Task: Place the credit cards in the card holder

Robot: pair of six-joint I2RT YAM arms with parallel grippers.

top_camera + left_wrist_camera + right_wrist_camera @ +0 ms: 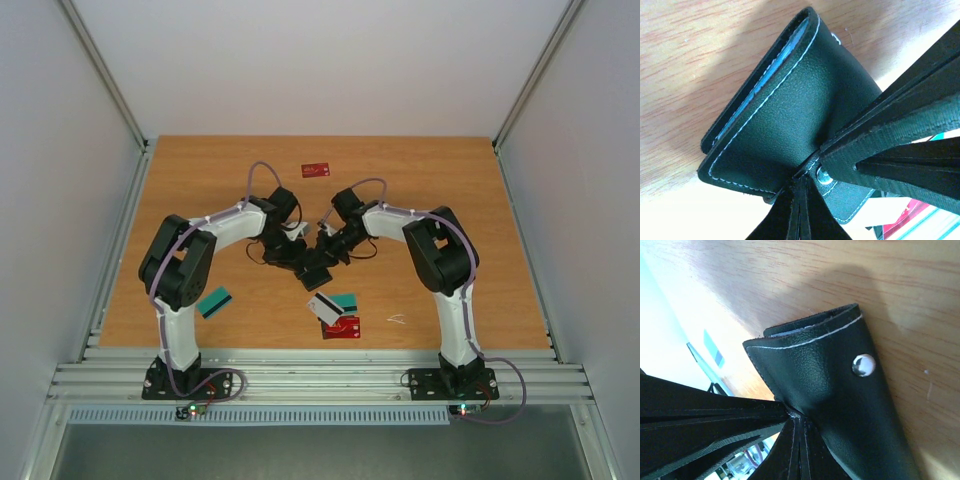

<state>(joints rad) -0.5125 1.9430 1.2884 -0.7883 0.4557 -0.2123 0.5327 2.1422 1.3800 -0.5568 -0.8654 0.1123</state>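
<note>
The holder [318, 268] is held between the two claws, over the middle of the table [450, 200]. The left claw [809, 171] is pinched tight on one edge of it, by a round snap [825, 175]. The right claw [790, 412] is pinched tight on the other side. Just behind the claws, toward the arm bases, a grey card [324, 307], a teal card [345, 300] and a red card [342, 328] lie bunched together. A second teal card [214, 302] lies well off to the left claw's left. A second red card [316, 169] lies out past the claws.

There are two red cards [316, 169] [343, 329], two teal cards [214, 302] [345, 299] and one white card [323, 308], five in all, plus one holder [316, 269], one tiny pale scrap [397, 319] and two arms [185, 262] [441, 250].
</note>
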